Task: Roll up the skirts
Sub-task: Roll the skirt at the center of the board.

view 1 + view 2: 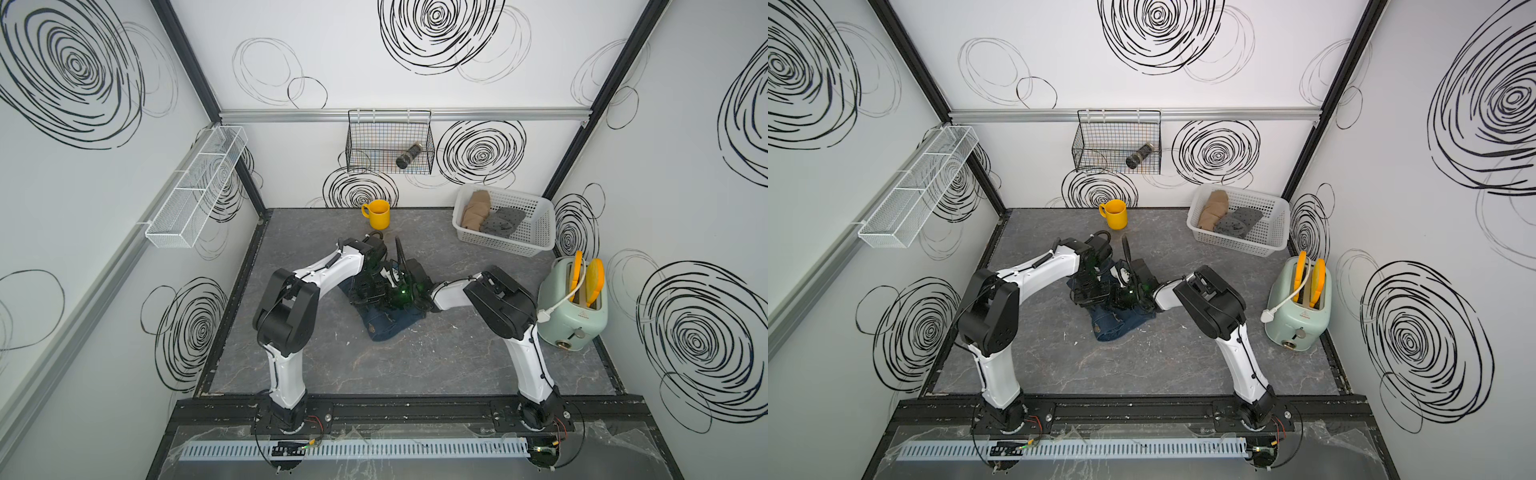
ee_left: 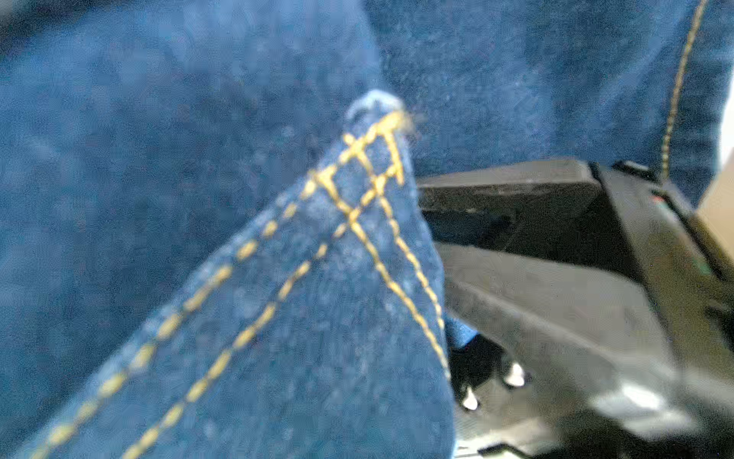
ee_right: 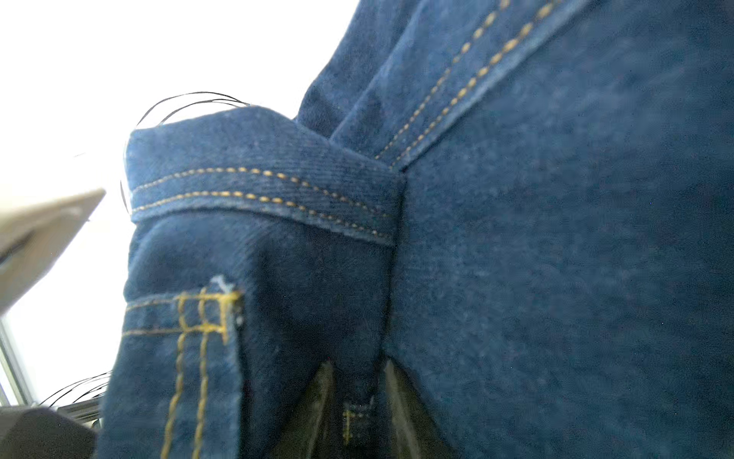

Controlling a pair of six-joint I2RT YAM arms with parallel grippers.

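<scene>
Dark blue denim skirt (image 1: 386,326), yellow-stitched: lies bunched on the grey table (image 1: 415,365) at centre frame in both top views. Its near end is spread flat toward the lower edge and its far end is hidden under both grippers.

Left gripper (image 1: 365,293): down on the left part of the denim skirt. Its wrist view is filled with blurred denim and a stitched pocket corner (image 2: 369,175), with a black part at frame right. Whether the jaws are closed cannot be told.

Right gripper (image 3: 357,363): just beside the left one, on the right part of the cloth. Its wrist view shows two dark fingers (image 3: 323,397) at lower centre, parted, with denim seen between them.

Tan skirt (image 1: 476,210): bundled, in the white basket (image 1: 534,235), upper right of the table.

Grey skirt (image 1: 503,220), dotted: in the same basket, touching the tan one on its right.

Yellow mug (image 1: 379,214): upright, upper centre, at the table's back edge.

Green toaster (image 1: 573,307): right edge of the table, yellow pieces in its slots.
</scene>
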